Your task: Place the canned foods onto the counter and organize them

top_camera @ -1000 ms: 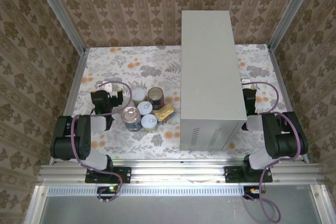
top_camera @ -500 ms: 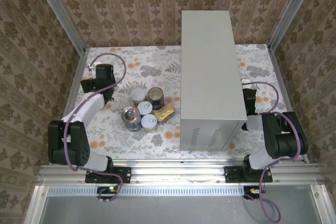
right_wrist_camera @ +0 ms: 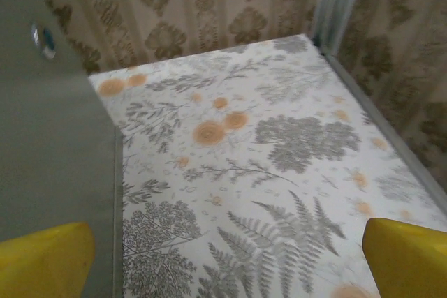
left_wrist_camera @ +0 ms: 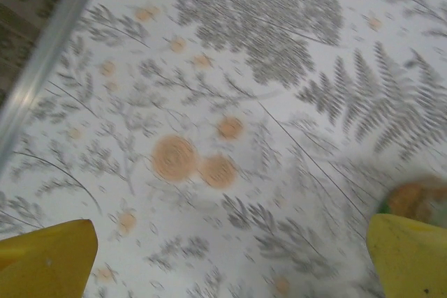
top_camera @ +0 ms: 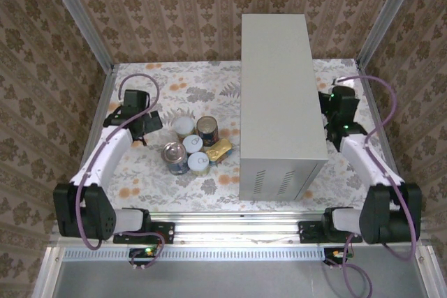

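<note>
Top external view: we see the six canned foods packed together on the floral floor, just right of the left tool and beside the counter. None stands on the counter top yet.
State of left tool: released, spread wide, empty, above bare floor.
State of right tool: released as well and empty. It sits close to the counter wall, with the counter between it and the cans.
Handling: we judge the cans rigid and fairly heavy for their size, with smooth sides that could slip.
Where to hold: we would take a round can across its body, midway up, and the flat gold tin across its short width. Since the cans touch, an outer one looks easiest to start with.
Left wrist view: yellow fingers stand far apart over the floor. A blurred orange and green shape lies by the right finger, and we cannot tell whether it is a can.
Right wrist view: the counter wall is just left of the tool and carries a small round fitting that the overhead view hides.
Overhead advantage: we get the whole cluster and the bare counter top.
</note>
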Tool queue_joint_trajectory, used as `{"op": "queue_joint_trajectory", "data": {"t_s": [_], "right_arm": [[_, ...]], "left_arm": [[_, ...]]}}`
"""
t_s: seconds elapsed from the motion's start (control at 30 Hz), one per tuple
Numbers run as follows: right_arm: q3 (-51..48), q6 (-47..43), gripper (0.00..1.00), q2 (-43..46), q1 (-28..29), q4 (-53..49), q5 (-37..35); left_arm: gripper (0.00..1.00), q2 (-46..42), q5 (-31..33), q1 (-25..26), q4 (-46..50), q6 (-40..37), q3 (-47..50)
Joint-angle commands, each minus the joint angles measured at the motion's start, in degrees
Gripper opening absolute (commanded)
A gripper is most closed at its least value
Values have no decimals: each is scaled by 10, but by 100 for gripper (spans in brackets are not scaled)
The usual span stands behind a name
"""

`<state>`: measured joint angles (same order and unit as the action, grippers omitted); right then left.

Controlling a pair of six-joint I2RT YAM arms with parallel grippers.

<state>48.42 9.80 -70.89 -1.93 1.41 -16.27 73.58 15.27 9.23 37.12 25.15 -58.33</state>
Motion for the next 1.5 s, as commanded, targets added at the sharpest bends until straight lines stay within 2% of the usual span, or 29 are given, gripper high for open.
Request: {"op": "queue_joint_trajectory", "data": {"t_s": [0.0, 0.27, 0.47, 0.63, 0.87, 1.03, 1.27, 1.47], "right_arm": [[74, 63, 100, 48, -23, -245, -26], [253, 26, 100, 109, -20, -460, 69], [350, -13, 100, 137, 6, -539, 128], [429, -64, 100, 122, 82, -588, 182], [520, -108, 100, 96, 229, -629, 180], [581, -132, 100, 56, 293, -669, 220], [645, -160, 100, 9, 389, -714, 235], [657, -161, 100, -30, 423, -733, 255]], "left_arm": [[100, -42, -90, 14, 69, 27, 22], [100, -96, -150, 71, 141, 34, 47], [100, -96, -158, 106, 181, 36, 40], [100, -94, -202, 129, 167, 30, 39], [100, -86, -190, 146, 174, 36, 35], [100, -75, -187, 147, 175, 45, 42], [100, -72, -192, 154, 161, 46, 57], [100, -66, -188, 158, 158, 45, 67]]}}
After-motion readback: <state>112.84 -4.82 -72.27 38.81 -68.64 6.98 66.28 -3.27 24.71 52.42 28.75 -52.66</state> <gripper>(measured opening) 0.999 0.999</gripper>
